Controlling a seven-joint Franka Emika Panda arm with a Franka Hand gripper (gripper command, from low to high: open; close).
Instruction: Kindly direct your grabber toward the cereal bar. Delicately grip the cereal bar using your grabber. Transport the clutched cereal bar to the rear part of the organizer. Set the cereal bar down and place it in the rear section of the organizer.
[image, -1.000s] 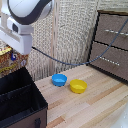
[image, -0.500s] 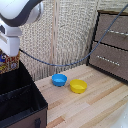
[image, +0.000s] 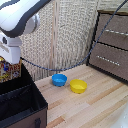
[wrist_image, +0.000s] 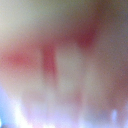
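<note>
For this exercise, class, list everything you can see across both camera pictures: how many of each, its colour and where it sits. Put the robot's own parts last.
Cereal bar: one, yellow-orange-brown printed, at the exterior view's left edge, just under the grabber, above the organizer.
Organizer: one, black, exterior view's lower left.
Blue bowl: one, on the table, beside the yellow bowl.
Yellow bowl: one, to the blue bowl's right in the exterior view.
Drawer cabinet: one, brown, exterior view's right.
Table: one, light wood.
Wrist view: too blurred to tell.
Grabber: one, white; fingers hard to make out.
</note>
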